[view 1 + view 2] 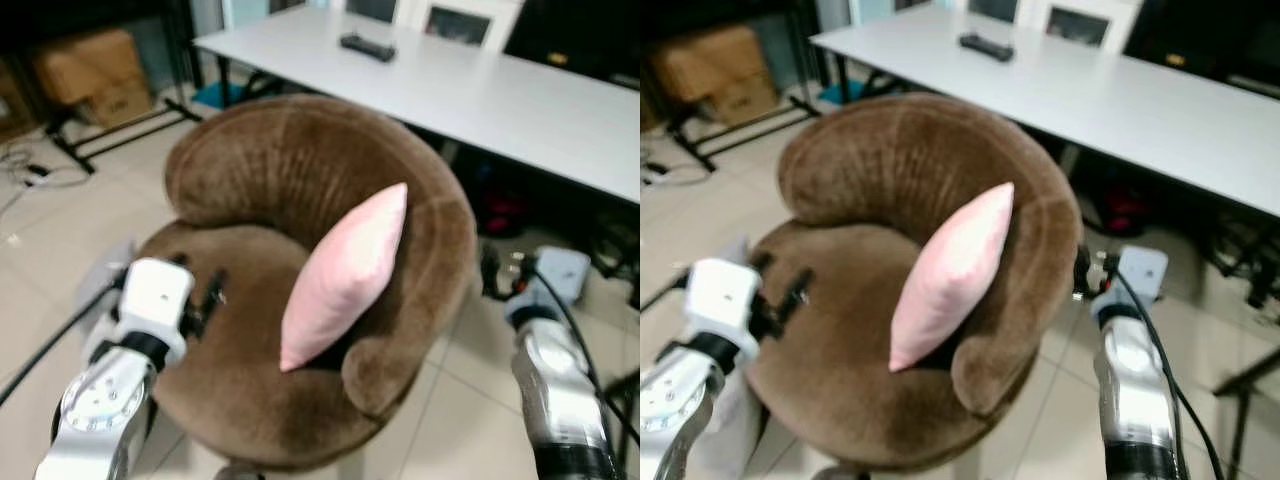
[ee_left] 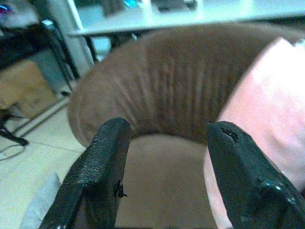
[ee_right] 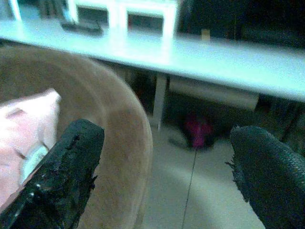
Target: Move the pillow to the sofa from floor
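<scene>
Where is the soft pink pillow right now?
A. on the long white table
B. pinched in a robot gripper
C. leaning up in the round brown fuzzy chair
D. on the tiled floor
C: the soft pink pillow stands tilted on the seat of the round brown fuzzy chair, leaning against its padded side, with both grippers open and apart from it.

The pillow (image 1: 345,275) was a plain pale pink, without any pattern. The sofa (image 1: 270,170) it lay on was dark brown plush, its back marked by faint vertical ribs. The desk (image 1: 520,95) behind was white, with a black remote (image 1: 367,46) on it. The floor (image 1: 70,230) was pale cream tile with thin darker joints. Each end effector had black fingers (image 2: 100,176) on a silver arm with a white housing (image 1: 158,290). The cardboard boxes (image 1: 90,70) were tan.
</scene>
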Robot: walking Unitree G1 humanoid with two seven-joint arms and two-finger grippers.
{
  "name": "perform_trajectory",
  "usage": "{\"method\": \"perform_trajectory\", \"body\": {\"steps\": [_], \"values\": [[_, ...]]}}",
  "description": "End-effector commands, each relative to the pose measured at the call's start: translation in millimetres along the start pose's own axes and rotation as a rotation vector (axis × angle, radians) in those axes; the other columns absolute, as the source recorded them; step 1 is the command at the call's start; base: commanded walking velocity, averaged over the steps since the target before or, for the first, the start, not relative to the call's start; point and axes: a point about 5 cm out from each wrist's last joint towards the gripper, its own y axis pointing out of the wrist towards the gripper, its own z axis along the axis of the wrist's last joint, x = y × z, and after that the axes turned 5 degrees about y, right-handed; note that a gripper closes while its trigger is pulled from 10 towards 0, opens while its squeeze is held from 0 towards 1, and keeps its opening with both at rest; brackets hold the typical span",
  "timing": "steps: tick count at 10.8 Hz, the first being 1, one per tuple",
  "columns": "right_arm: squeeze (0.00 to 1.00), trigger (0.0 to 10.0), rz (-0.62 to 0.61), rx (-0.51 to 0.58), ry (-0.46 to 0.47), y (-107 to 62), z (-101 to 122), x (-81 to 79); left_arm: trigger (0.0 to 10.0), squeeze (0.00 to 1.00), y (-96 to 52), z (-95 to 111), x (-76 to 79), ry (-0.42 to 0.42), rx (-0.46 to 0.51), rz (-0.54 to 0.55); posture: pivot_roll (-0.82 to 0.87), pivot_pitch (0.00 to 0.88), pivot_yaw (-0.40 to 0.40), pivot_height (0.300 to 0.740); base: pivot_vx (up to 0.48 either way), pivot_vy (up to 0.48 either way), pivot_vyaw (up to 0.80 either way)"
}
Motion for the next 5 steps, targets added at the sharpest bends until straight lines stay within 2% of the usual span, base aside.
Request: {"method": "perform_trajectory", "body": {"steps": [1,2,3,4,5], "values": [[0.00,10.0,0.050,0.055,-0.102,-10.2,16,-17.2,10.0,0.00,-7.0,6,-2.6,0.027,0.033,0.052,0.14,0.000,-0.076,0.740,0.000,0.000,0.00],[0.00,10.0,0.059,0.101,-0.176,-22.8,27,-26.9,10.0,0.00,-12.5,9,-2.3,0.027,0.050,0.080,0.14,0.000,-0.077,0.740,0.000,0.000,0.00],[0.00,10.0,0.079,0.141,-0.204,-31.9,41,-33.8,10.0,0.00,-17.5,13,-3.5,0.039,0.060,0.111,0.13,0.000,-0.077,0.740,0.000,0.000,0.00],[0.00,10.0,0.133,0.118,-0.133,-36.5,48,-39.9,10.0,0.00,-22.4,17,-4.2,0.019,0.071,0.130,0.12,0.000,-0.080,0.740,0.000,0.000,0.00],[0.00,10.0,0.290,-0.018,0.086,-34.6,45,-58.3,10.0,0.00,-25.6,21,-1.4,0.013,0.085,0.139,0.12,0.000,-0.087,0.740,0.000,0.000,0.00]]}}
